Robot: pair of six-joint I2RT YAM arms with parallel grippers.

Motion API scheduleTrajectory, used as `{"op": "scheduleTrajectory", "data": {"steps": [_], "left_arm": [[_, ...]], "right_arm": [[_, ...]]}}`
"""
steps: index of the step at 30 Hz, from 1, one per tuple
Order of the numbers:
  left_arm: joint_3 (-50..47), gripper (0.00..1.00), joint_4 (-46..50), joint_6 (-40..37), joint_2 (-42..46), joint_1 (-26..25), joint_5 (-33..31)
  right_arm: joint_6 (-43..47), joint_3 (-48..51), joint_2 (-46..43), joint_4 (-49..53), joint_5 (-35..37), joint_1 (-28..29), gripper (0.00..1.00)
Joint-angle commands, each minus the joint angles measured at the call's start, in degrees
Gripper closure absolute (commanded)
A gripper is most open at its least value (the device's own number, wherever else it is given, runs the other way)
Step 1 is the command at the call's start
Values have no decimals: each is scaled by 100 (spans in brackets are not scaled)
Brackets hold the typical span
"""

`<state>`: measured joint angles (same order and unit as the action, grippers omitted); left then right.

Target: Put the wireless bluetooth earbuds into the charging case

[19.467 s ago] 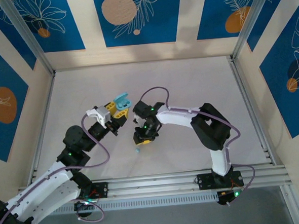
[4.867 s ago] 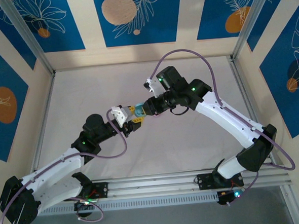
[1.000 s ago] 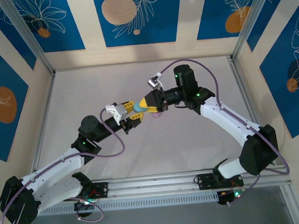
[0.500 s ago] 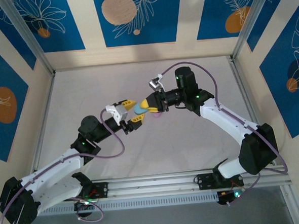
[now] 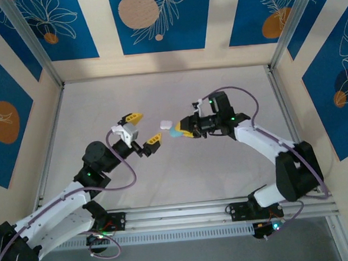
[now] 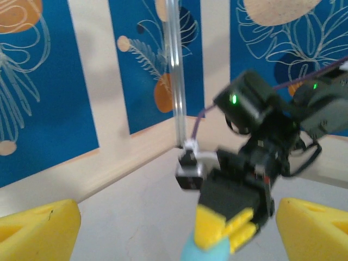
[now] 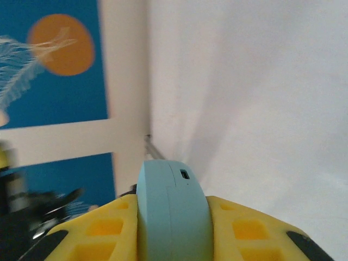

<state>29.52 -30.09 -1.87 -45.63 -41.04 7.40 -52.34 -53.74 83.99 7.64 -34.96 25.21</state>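
Note:
The charging case (image 7: 173,212) is teal, rounded and closed, with a small port on its edge. My right gripper (image 7: 173,204) is shut on it between yellow fingers (image 7: 250,228). From above, the case (image 5: 174,132) sticks out of the right gripper (image 5: 182,130) above the middle of the table. My left gripper (image 5: 141,128) stands open to the left of it, apart from the case and with nothing between its fingers. In the left wrist view the open left gripper (image 6: 176,217) faces the right gripper's yellow fingers (image 6: 225,228) and the case (image 6: 204,251). One earbud is in view.
A small white earbud (image 5: 165,124) shows just left of the case tip, between the two grippers. The pale table (image 5: 224,175) is ringed by aluminium rails (image 5: 289,129) and blue patterned walls.
My left gripper has opened, let go of the teal case and drawn back to the left. My right gripper has closed on the case and carried it a little to the right.

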Motion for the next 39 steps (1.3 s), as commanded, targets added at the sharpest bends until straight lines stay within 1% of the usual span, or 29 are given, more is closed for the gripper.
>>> {"op": "scheduleTrajectory", "data": {"steps": [1,4,6,8,10,14,17,22,24,25,28,29,32,35,37,39], "left_arm": [[-10,7,258,37,89,-19,-449],[21,7,297,63,63,-25,-456],[53,6,335,64,40,-21,-458],[93,6,408,55,43,-20,-459],[114,6,480,31,70,-22,-480],[102,5,609,2,139,-20,-616],[86,5,648,-6,149,-25,-711],[80,5,614,-6,93,-26,-738],[104,4,616,-6,72,-27,-740],[122,5,650,-5,65,-22,-740],[132,4,719,-41,79,-19,-788],[133,4,723,-37,79,-19,-814],[133,4,765,-33,80,-20,-956],[197,4,986,-49,65,-16,-1394],[232,3,1189,-171,37,-9,-1943],[239,0,1305,-324,-48,33,-2683]], "right_arm": [[234,194,526,276,524,259,81],[143,200,1111,-20,645,458,81],[29,175,1443,-268,585,510,80],[-46,172,1666,-492,600,538,80],[-43,119,1813,-505,656,537,79],[199,64,1948,-214,1033,526,77],[296,126,1994,-110,1189,485,76],[422,267,1930,41,1397,406,70],[468,322,1850,137,1456,373,64],[490,364,1758,194,1525,363,59],[613,443,1409,551,1901,329,47],[667,449,1291,704,2022,315,45],[844,412,805,1255,2544,221,40],[1078,298,4,1847,3511,155,36],[1245,142,-624,2307,4770,140,35],[1562,106,-1223,2344,5925,72,34]]}}
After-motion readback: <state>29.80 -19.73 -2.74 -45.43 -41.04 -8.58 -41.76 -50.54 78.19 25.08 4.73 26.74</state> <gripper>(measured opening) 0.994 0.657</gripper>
